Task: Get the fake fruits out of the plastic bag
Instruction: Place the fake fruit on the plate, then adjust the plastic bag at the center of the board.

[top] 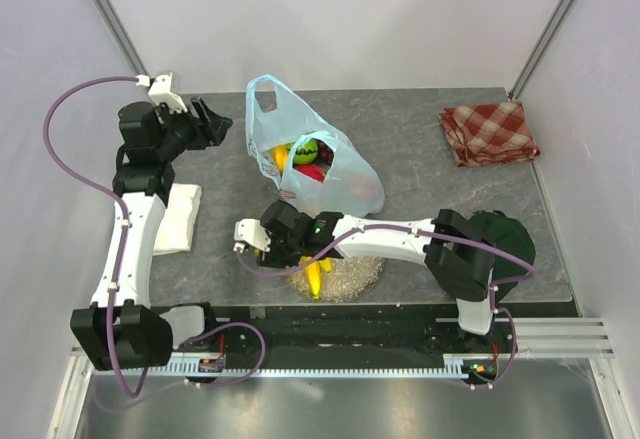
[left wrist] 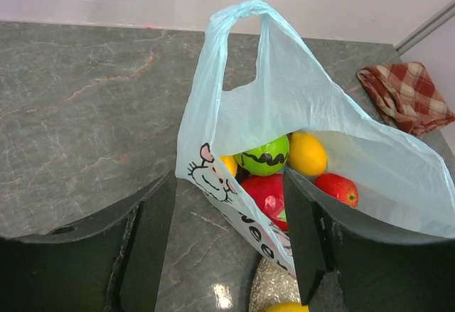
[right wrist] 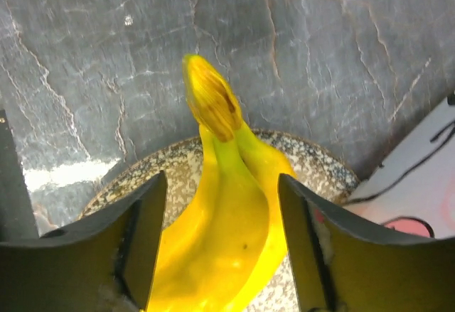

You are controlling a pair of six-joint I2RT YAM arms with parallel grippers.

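One plastic bag (left wrist: 284, 99), one banana bunch (right wrist: 227, 212)

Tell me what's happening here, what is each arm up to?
The right arm's pincer is open, straddling a yellow plastic banana bunch that lies on a speckled round plate, on the near side of the light blue thin plastic bag. The left pincer, also open, hovers by the bag's mouth and holds nothing. Green, yellow and red fake fruits sit inside the bag.

My right gripper (top: 292, 255) hangs over the banana bunch (top: 316, 275) on its plate (top: 352, 277). The plastic bag (top: 340, 184) sits at twelve o'clock, my left gripper (top: 218, 124) at the bag's ten.
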